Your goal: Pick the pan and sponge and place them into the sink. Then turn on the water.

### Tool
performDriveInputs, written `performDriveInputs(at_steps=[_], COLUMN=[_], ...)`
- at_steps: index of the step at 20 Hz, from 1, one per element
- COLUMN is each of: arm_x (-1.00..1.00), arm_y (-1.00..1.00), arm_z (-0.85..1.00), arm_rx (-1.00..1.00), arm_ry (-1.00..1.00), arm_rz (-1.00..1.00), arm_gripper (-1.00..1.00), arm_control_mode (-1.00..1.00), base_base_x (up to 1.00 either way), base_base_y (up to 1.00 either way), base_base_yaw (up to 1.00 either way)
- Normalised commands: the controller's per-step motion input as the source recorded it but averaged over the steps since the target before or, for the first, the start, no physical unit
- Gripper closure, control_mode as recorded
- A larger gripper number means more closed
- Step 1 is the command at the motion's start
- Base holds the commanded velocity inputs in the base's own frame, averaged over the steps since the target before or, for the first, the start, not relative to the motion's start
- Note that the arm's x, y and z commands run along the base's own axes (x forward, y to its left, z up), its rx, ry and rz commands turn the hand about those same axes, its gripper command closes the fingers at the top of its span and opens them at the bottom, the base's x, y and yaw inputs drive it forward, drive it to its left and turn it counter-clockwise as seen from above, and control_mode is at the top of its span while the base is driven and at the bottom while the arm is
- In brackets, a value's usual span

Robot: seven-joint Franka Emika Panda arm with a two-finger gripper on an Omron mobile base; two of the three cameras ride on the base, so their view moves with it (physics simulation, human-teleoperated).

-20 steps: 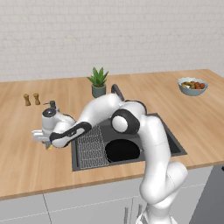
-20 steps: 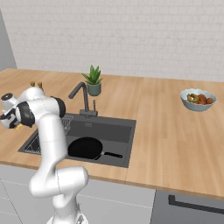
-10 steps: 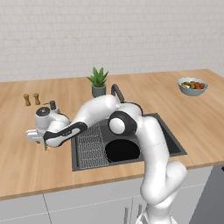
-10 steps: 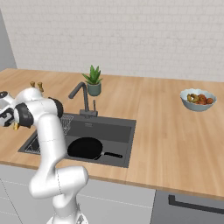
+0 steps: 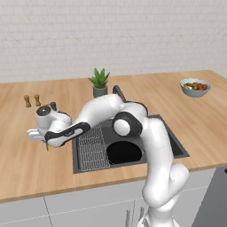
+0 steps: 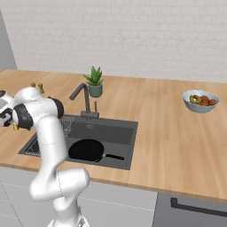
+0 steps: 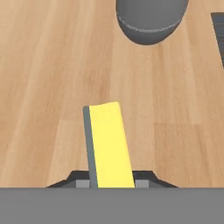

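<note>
The sponge [image 7: 109,146] stands on edge between my fingertips, yellow side showing and a thin grey-green layer on its left. My gripper [image 7: 111,183] is shut on it just above the wooden counter, left of the sink [image 5: 170,138]. In the left base view the gripper [image 5: 48,144] hangs at the end of the outstretched arm, with a bit of yellow sponge [image 5: 48,147] below it. The black pan [image 5: 124,152] lies flat in the sink basin, and its handle shows in the right base view, where the pan [image 6: 87,150] fills the near part of the sink [image 6: 116,132]. The dark faucet [image 6: 82,95] stands behind the basin; no water runs.
The grey soap dispenser [image 7: 151,17] stands close ahead of the sponge. A wire rack [image 5: 94,144] covers the sink's left part. Two small shakers [image 5: 32,100], a potted plant [image 5: 99,82] and a fruit bowl [image 5: 195,87] stand along the back of the counter.
The jaws have gone from wide open to shut on the sponge. The hand has drifted slightly left; the pan has stayed in the sink.
</note>
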Motion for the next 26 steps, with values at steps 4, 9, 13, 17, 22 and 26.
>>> performDriveInputs(at_steps=[4,9,13,17,22,26], arm_x=[-0.51,-0.61,-0.71,-0.50,-0.06,0.00], arm_y=[-0.26,-0.47,-0.91,-1.00,-1.00,-1.00], arm_z=[0.96,0.99,0.62,0.40,0.25,0.33], arm_rx=[0.00,0.05,0.17,0.23,0.21,0.16], arm_ry=[-0.24,-0.16,-0.03,0.00,0.00,0.05], arm_rz=[0.00,-0.03,-0.15,-0.18,-0.07,0.00], arm_gripper=[1.00,1.00,1.00,1.00,1.00,1.00], arm_control_mode=[-1.00,-1.00,-1.00,-1.00,-1.00,-1.00], base_base_x=[0.00,0.00,0.00,0.00,0.00,0.00], base_base_y=[0.00,0.00,0.00,0.00,0.00,0.00], base_base_yaw=[0.00,0.00,0.00,0.00,0.00,0.00])
